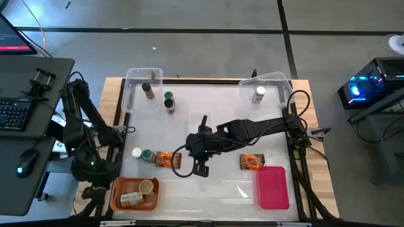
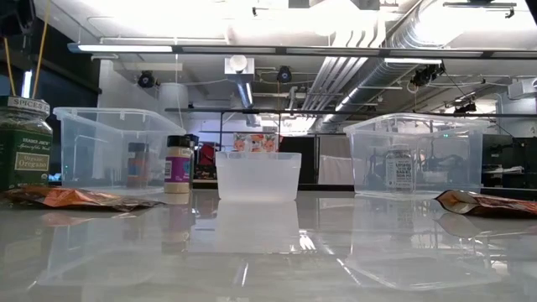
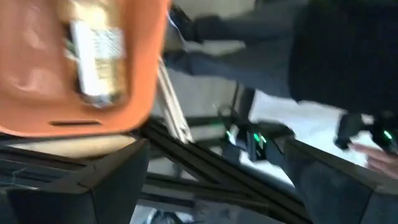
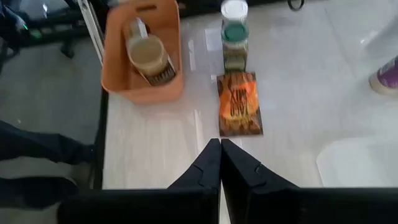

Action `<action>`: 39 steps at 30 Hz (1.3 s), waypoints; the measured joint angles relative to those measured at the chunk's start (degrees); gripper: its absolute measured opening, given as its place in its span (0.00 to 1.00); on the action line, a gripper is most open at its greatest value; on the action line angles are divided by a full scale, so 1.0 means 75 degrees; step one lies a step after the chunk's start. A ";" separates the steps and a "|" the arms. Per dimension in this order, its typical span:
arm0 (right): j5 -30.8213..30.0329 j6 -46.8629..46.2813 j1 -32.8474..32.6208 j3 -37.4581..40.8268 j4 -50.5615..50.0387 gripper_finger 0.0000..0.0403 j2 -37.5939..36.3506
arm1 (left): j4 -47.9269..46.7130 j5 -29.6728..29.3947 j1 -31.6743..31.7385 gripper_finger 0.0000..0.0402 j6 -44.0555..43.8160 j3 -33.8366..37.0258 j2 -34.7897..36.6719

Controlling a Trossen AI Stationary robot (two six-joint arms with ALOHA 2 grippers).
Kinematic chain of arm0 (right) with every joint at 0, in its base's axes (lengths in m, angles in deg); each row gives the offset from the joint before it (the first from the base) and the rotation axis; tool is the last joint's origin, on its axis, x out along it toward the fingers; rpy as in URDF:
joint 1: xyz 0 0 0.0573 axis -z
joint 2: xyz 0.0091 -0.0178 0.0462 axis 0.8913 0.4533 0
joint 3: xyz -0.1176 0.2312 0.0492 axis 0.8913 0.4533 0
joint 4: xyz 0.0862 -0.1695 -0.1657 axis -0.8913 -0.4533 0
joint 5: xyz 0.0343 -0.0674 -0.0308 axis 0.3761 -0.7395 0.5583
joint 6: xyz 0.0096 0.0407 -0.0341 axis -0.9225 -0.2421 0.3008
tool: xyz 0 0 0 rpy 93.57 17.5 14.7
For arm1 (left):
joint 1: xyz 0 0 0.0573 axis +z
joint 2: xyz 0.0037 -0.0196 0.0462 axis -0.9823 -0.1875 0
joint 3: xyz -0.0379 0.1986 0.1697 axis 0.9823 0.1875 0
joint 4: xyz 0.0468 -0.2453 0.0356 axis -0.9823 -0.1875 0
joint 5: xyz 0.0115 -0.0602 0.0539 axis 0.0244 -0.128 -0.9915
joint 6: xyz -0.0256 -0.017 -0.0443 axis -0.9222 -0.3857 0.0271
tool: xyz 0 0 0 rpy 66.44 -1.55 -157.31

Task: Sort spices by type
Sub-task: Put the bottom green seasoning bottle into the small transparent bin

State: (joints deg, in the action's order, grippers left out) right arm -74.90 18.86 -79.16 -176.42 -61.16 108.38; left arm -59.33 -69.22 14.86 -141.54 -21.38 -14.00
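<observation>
Two tan-lidded jars (image 1: 139,192) lie in the orange tray (image 1: 117,189) at the near left. A white-lidded jar (image 1: 136,153), a green-lidded jar (image 1: 147,155) and an orange foil packet (image 1: 165,159) lie in a row on the table. A second packet (image 1: 252,162) lies by the pink tray (image 1: 273,188). A dark-lidded jar (image 1: 148,90) and a green-lidded one (image 1: 169,101) stand at the far left. My right gripper (image 4: 219,149) hangs shut over the table's middle, near the first packet (image 4: 238,102). My left gripper (image 3: 217,186) is open beside the orange tray (image 3: 37,93), with nothing between its fingers.
Clear tubs stand at the far left (image 1: 144,79) and far right (image 1: 268,85); the right one holds a white-lidded jar (image 1: 259,93). A small clear tub (image 2: 258,174) shows in the low view. A desk with keyboard and mouse (image 1: 19,113) stands left of the table.
</observation>
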 joint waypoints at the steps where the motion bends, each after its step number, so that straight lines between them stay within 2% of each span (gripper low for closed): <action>1: 0.0000 0.0004 0.0000 0.0000 -0.0149 0.00 0.0000 | -0.0121 -0.0222 0.0000 0.89 0.0001 0.0000 0.0020; 6: 0.0031 0.0147 0.0000 0.0003 -0.0715 0.00 0.0003 | -0.0511 -0.1444 0.0141 0.89 0.0606 0.0000 -0.0112; 11: 0.0029 0.0582 0.0000 0.0003 -0.1084 0.00 0.0003 | -0.0773 -0.1854 0.1109 0.89 0.1404 0.0000 -0.0168; 15: 0.0049 0.0865 0.0084 0.0003 -0.1237 0.00 0.0003 | -0.1834 -0.1942 0.2101 0.89 0.3597 -0.0387 -0.0289; 17: 0.0049 0.0890 0.0160 0.0003 -0.1315 0.00 0.0003 | -0.2597 -0.2349 0.2374 0.89 0.4719 -0.0597 -0.0349; 19: 0.0047 0.0890 0.0222 0.0003 -0.1413 0.00 0.0003 | -0.2959 -0.2975 0.2452 0.89 0.5298 -0.0635 -0.0349; 23: 0.0047 0.0794 0.0321 0.0003 -0.1461 0.00 0.0003 | -0.3273 -0.4085 0.2463 0.89 0.5603 -0.0635 -0.0326; 31: 0.0042 0.0252 0.0347 0.0006 -0.1487 0.00 0.0003 | -0.3358 -0.5655 0.2487 0.89 0.5894 -0.0635 -0.0329; 34: -0.0235 -0.0310 0.0344 0.0012 -0.1589 0.00 -0.0062 | -0.3353 -0.5647 0.2604 0.89 0.6091 -0.0635 -0.0329; 39: -0.0875 -0.1199 0.0261 0.0012 -0.2085 0.00 -0.0416 | -0.3230 -0.5009 0.2814 0.89 0.6633 -0.0635 -0.0329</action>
State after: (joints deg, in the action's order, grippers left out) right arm -81.46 9.87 -77.21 -176.34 -76.80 105.26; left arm -83.56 -106.79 35.96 -91.79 -26.14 -16.47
